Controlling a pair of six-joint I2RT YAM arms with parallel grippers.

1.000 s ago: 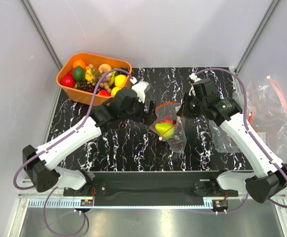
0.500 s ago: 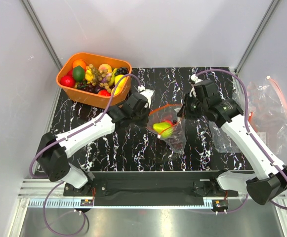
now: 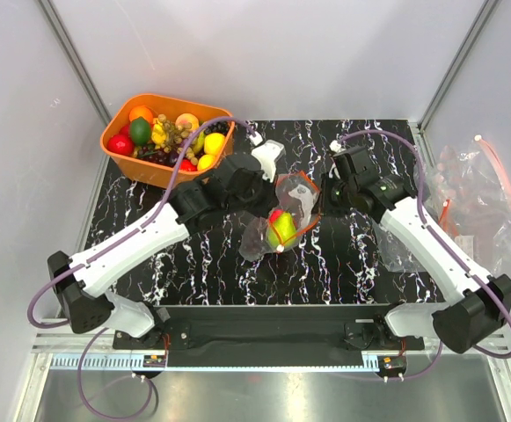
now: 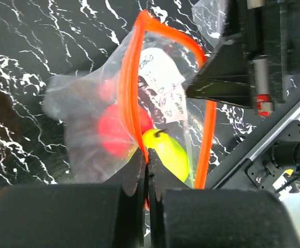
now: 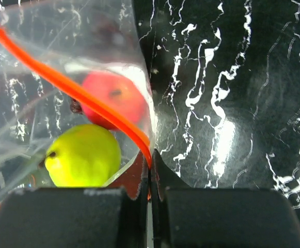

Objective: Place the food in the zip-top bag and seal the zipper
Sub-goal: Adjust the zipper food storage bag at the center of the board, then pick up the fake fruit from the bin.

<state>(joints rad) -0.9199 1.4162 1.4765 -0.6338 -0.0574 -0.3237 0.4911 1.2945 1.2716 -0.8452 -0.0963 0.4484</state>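
The bag (image 3: 283, 214) is at mid-table (image 3: 193, 259), pinched on both sides of its mouth (image 4: 127, 77). The left gripper (image 4: 147, 155) is clamped partway along one orange strip, and the right gripper (image 5: 150, 160) is clamped partway along the other. The strips stand apart, so the mouth gapes. Inside lie a red apple (image 5: 113, 98), a yellow-green pear (image 5: 82, 155) touching it, and something dark I can't make out. The orange basket (image 3: 169, 99) in the far left corner holds mixed fruit (image 3: 171, 136). Spare clear bags (image 3: 477, 198) lie at the right edge.
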